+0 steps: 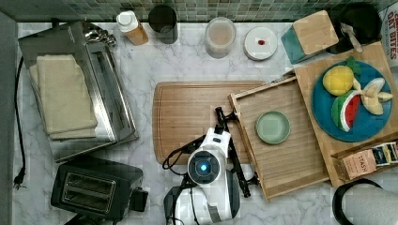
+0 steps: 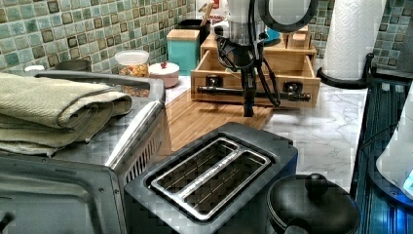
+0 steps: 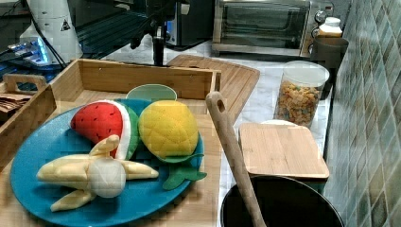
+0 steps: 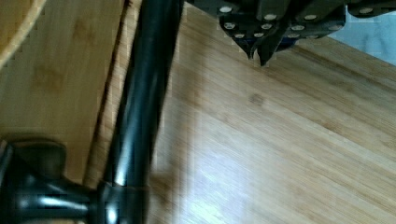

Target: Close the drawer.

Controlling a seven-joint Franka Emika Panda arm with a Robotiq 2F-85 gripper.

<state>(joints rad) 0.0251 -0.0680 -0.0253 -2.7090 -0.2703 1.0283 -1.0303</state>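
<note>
Black bar handle of the open drawer sat beside the end effector, its fingers pressed together just outside the handle above the cutting board, likely poised to push the drawer shut.

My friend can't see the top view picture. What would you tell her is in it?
A robot gripper hangs beside the black handle of an open wooden drawer holding a small green plate. A cutting board lies on the top view's left of the drawer.

Open drawer beside cutting board
</note>
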